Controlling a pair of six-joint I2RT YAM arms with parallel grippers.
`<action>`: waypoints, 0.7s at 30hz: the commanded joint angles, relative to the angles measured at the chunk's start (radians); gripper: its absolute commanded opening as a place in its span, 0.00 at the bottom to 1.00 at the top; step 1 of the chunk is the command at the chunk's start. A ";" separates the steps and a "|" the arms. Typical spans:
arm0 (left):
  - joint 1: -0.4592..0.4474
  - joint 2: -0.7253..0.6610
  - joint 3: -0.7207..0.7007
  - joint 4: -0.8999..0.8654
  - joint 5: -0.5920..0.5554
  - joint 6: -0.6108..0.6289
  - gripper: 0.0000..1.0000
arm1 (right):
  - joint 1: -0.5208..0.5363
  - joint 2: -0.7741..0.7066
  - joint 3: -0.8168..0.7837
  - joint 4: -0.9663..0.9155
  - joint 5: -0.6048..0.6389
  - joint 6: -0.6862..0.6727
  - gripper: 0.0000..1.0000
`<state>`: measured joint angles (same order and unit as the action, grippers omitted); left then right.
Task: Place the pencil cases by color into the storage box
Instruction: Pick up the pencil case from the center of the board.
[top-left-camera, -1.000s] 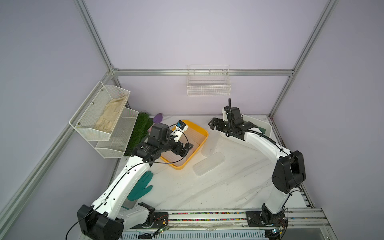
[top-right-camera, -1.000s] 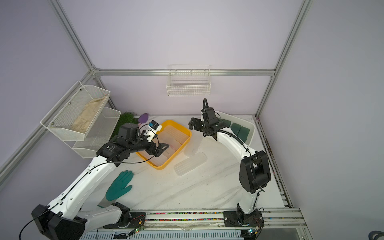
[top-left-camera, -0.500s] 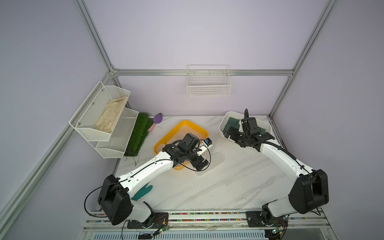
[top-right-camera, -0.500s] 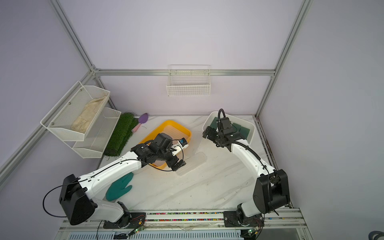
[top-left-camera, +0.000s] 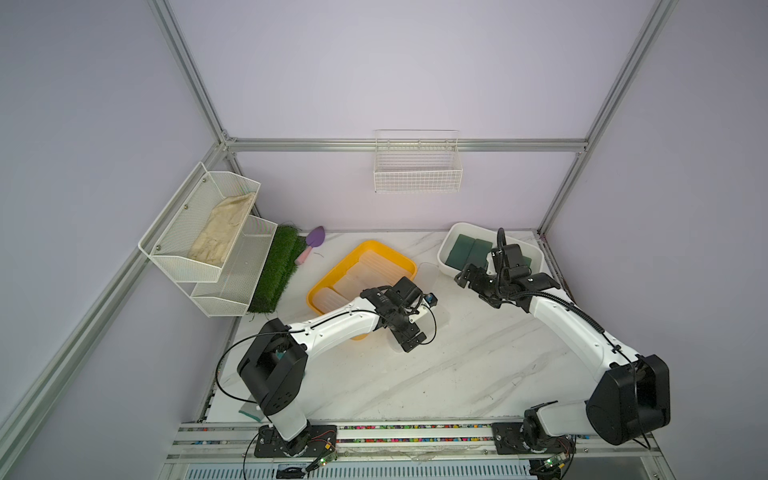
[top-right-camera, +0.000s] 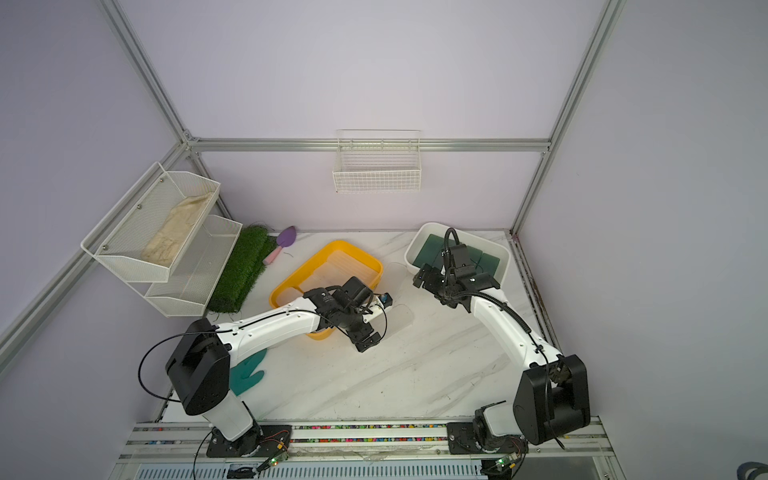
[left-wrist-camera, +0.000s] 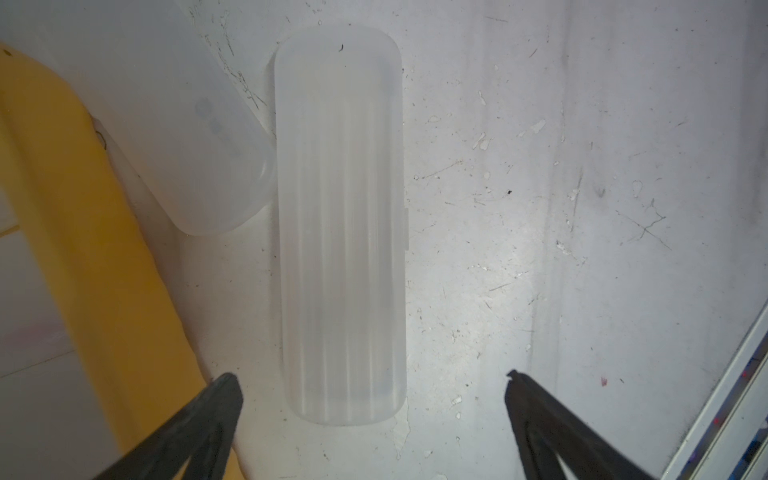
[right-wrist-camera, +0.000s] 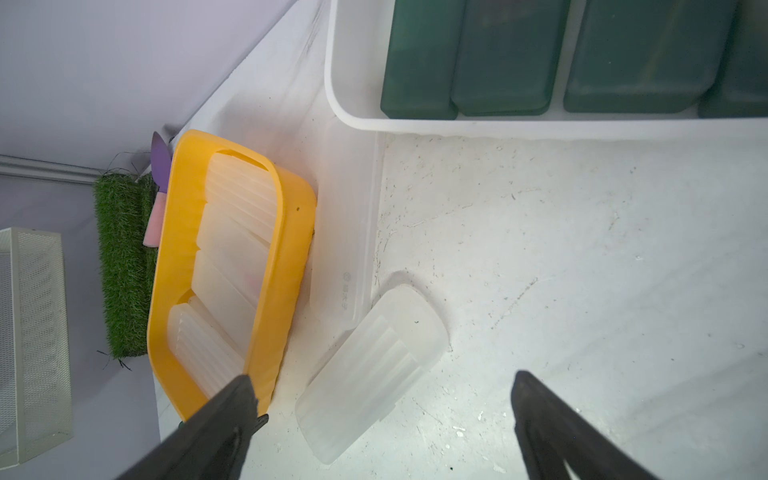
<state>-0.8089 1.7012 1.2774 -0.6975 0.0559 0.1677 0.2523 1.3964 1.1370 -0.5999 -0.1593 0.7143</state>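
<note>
A frosted, ribbed case (left-wrist-camera: 340, 224) with rounded ends lies flat on scuffed marble (left-wrist-camera: 582, 208). The left gripper (left-wrist-camera: 370, 380) and right gripper (right-wrist-camera: 383, 379) have their fingers spread, empty.

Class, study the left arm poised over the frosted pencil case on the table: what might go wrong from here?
The open left gripper flanks only one end of the frosted case; lifted there, it may tilt or slip.
That case seems to touch a second clear case, which could get dragged.
The yellow box looks nearly full, so placement may snag.
</note>
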 joint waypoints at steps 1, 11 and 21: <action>-0.016 0.034 0.082 -0.003 -0.019 -0.027 1.00 | -0.015 -0.045 -0.012 -0.012 -0.002 0.002 0.97; -0.044 0.157 0.214 -0.085 -0.083 -0.106 1.00 | -0.042 -0.068 -0.022 -0.016 -0.002 -0.006 0.97; -0.068 0.235 0.275 -0.131 -0.086 -0.151 1.00 | -0.043 -0.071 -0.029 -0.007 -0.008 -0.004 0.97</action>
<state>-0.8677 1.9205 1.4902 -0.8066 -0.0242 0.0399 0.2134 1.3521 1.1179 -0.6044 -0.1684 0.7128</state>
